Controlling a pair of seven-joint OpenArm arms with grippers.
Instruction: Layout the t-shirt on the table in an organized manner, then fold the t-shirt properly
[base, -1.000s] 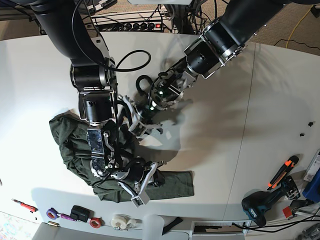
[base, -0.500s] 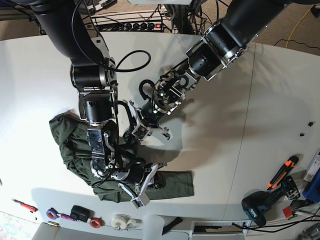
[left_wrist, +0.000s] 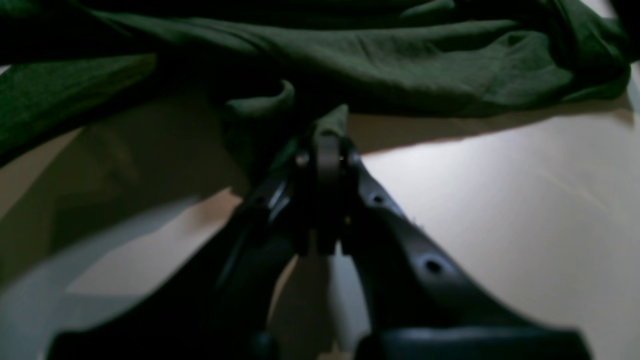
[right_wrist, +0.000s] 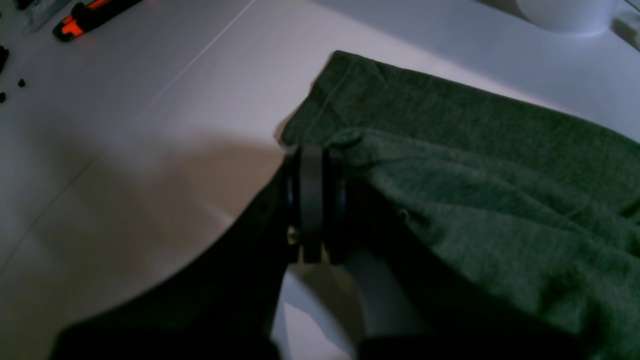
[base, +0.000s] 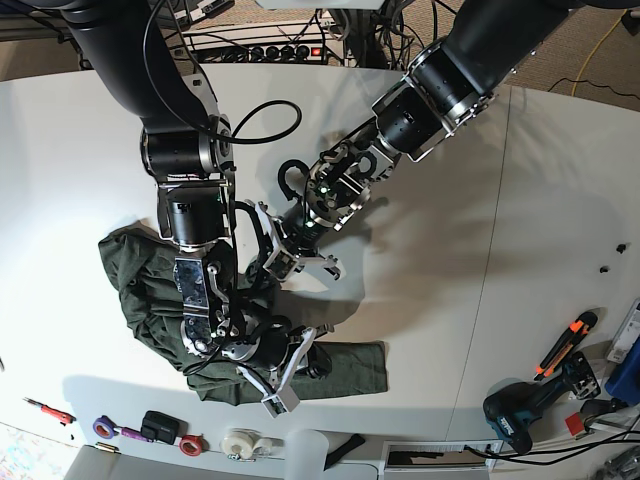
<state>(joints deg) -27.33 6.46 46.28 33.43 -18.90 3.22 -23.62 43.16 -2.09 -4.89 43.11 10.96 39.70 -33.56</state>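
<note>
The dark green t-shirt (base: 150, 290) lies crumpled at the front left of the white table (base: 450, 250). One flatter part (base: 355, 365) stretches right. My right gripper (base: 293, 367) is low over the shirt's front edge. In the right wrist view the right gripper (right_wrist: 312, 150) is shut on a fold of the t-shirt (right_wrist: 500, 175) near its corner. My left gripper (base: 268, 270) reaches in at the shirt's back right edge. In the left wrist view the left gripper (left_wrist: 327, 145) is shut, with a small tuck of the t-shirt (left_wrist: 400, 65) pinched at its tips above the table (left_wrist: 500, 200).
Tape rolls (base: 240, 440) and small tools (base: 105, 428) line the front edge. An orange-black knife (base: 565, 340) and a blue drill (base: 520, 415) lie front right. A thin seam (base: 490, 250) crosses the table. Cables (base: 270, 50) sit behind it.
My left arm's wrist has shifted slightly and turned at the shirt's edge. My right gripper has moved only a little. The shirt keeps nearly the same shape.
</note>
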